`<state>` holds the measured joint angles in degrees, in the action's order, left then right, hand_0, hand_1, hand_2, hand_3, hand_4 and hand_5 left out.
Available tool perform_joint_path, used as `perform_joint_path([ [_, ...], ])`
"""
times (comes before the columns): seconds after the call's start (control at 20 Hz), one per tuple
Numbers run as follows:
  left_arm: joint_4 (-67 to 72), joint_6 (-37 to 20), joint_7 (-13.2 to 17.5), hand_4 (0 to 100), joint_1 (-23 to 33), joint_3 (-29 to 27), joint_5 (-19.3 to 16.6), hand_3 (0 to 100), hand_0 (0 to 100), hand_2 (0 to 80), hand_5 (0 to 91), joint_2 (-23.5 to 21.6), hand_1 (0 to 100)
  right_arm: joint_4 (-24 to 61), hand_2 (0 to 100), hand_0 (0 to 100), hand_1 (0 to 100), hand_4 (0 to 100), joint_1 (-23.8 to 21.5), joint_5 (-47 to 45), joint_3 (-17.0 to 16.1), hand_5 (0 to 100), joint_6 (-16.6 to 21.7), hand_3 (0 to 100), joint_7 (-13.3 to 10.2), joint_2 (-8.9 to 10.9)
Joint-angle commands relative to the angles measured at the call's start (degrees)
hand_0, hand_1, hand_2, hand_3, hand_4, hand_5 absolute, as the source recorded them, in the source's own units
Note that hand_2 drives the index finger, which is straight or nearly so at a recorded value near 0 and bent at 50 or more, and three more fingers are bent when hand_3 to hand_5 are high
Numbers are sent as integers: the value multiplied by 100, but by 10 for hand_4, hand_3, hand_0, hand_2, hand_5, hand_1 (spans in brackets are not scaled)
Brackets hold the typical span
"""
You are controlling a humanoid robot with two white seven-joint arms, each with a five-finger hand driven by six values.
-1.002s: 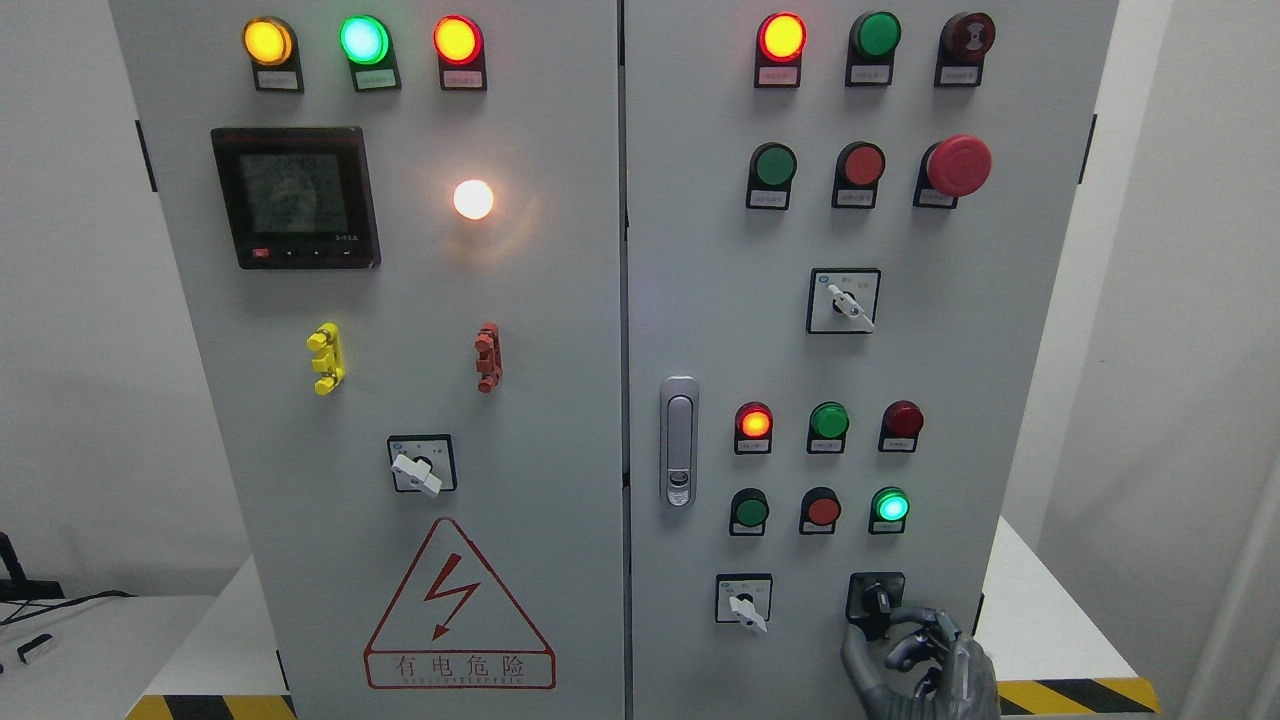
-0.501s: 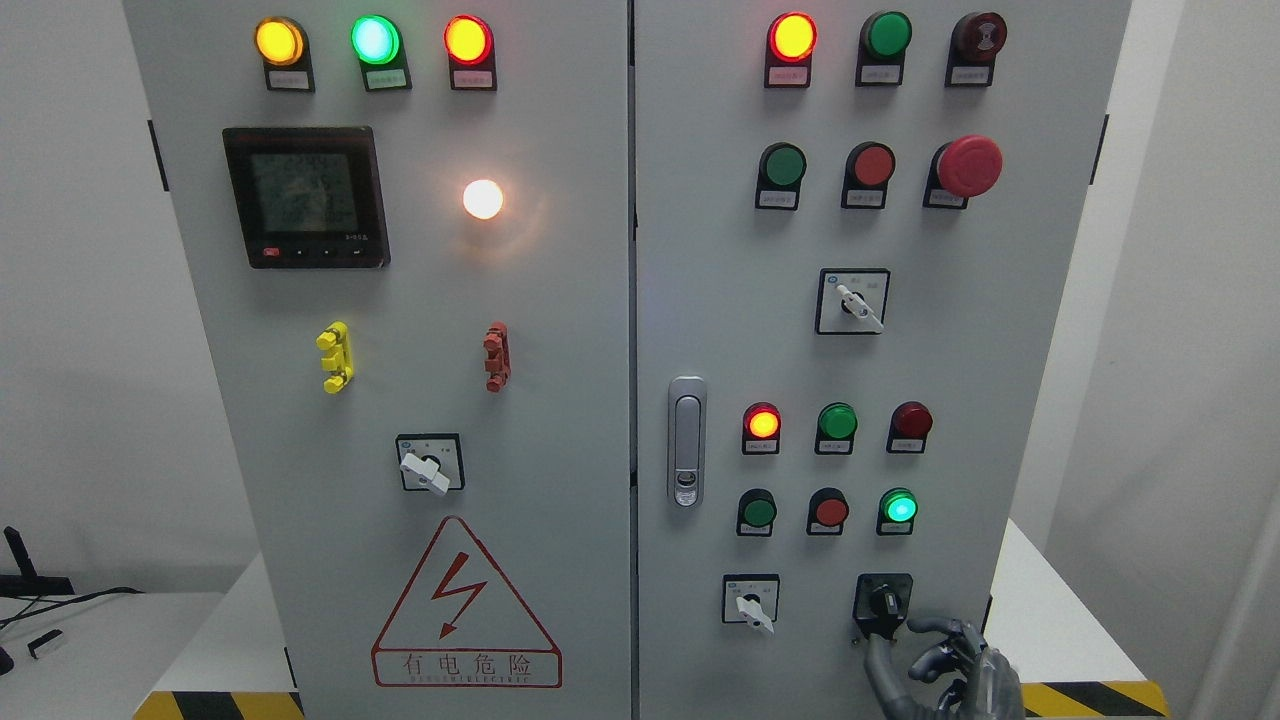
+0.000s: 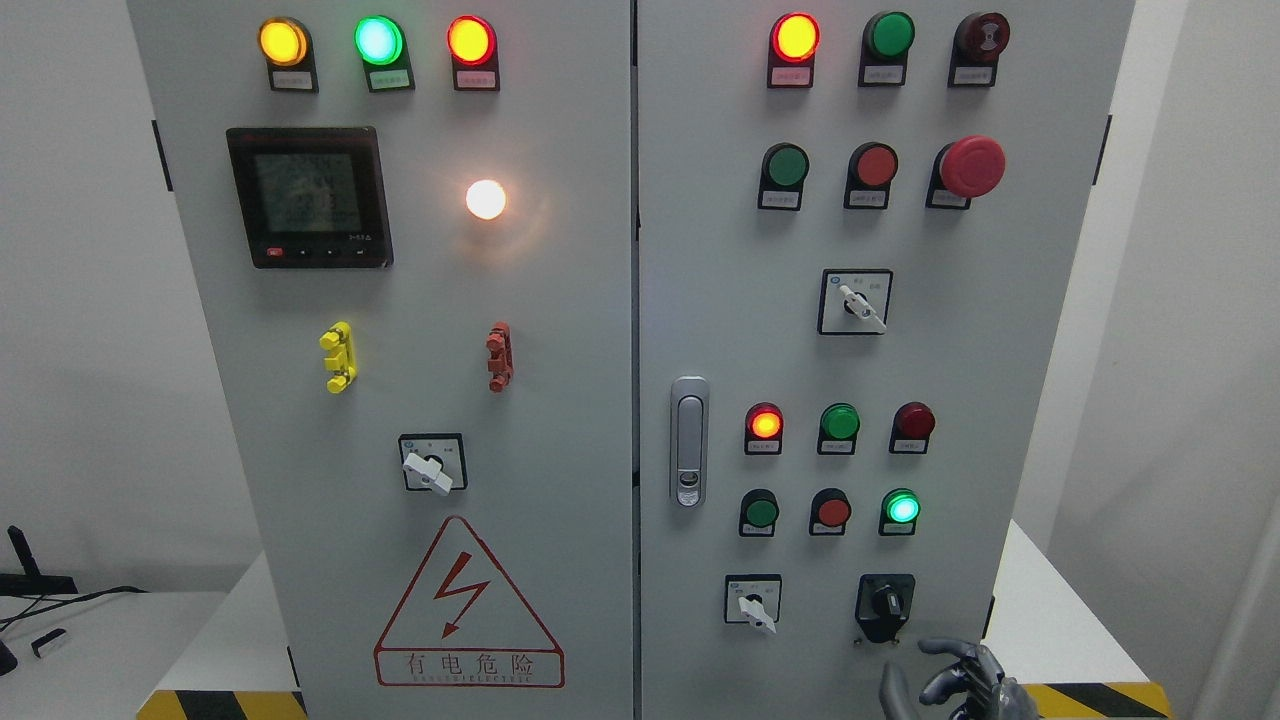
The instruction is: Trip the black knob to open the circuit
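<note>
Your right hand (image 3: 955,680) hangs just below the black knob (image 3: 885,603), fingers loosely curled and holding nothing, placed to reach it.

One head view faces the grey control cabinet (image 3: 560,400) squarely, close, from about mid-panel height.

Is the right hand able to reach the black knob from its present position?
Probably yes. The right hand sits just below and right of the black knob, not touching it, and nothing stands between them.
</note>
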<state>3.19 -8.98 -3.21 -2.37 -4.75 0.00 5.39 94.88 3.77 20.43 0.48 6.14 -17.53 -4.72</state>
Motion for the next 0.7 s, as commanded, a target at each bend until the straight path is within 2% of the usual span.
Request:
perform_joint_path([
  [0.0, -2, 2, 5, 0, 0, 0, -176, 0, 120, 0, 0, -3, 389, 758, 338, 243, 600, 536, -692, -249, 40, 557, 562, 554, 468, 94],
  [0.05, 6, 2, 5, 0, 0, 0, -176, 0, 120, 0, 0, -3, 389, 969, 298, 201, 551, 458, -824, -276, 49, 474, 590, 479, 591, 94],
  [0.1, -2, 2, 5, 0, 0, 0, -176, 0, 120, 0, 0, -3, 389, 1128, 288, 196, 539, 444, -930, -276, 49, 460, 590, 465, 697, 94],
  [0.2, -2, 2, 5, 0, 0, 0, -176, 0, 120, 0, 0, -3, 389, 1322, 199, 197, 476, 337, -1088, -285, 67, 345, 625, 350, 847, 60],
  [0.25, -2, 2, 5, 0, 0, 0, -176, 0, 120, 0, 0, -3, 389, 1445, 190, 198, 469, 329, -1211, -320, 75, 333, 625, 343, 978, 33],
  [0.35, -2, 2, 5, 0, 0, 0, -176, 0, 120, 0, 0, -3, 389, 1621, 84, 214, 379, 230, -1396, -425, 58, 252, 695, 252, 1189, 50],
  [0.5, 6, 2, 5, 0, 0, 0, -176, 0, 120, 0, 0, -3, 389, 1972, 40, 207, 323, 190, -1677, -636, 14, 208, 713, 206, 1470, 68],
  [0.65, 6, 2, 5, 0, 0, 0, -176, 0, 120, 0, 0, -3, 389, 2175, 10, 201, 286, 170, -1976, -724, 23, 187, 731, 190, 1550, 94],
])
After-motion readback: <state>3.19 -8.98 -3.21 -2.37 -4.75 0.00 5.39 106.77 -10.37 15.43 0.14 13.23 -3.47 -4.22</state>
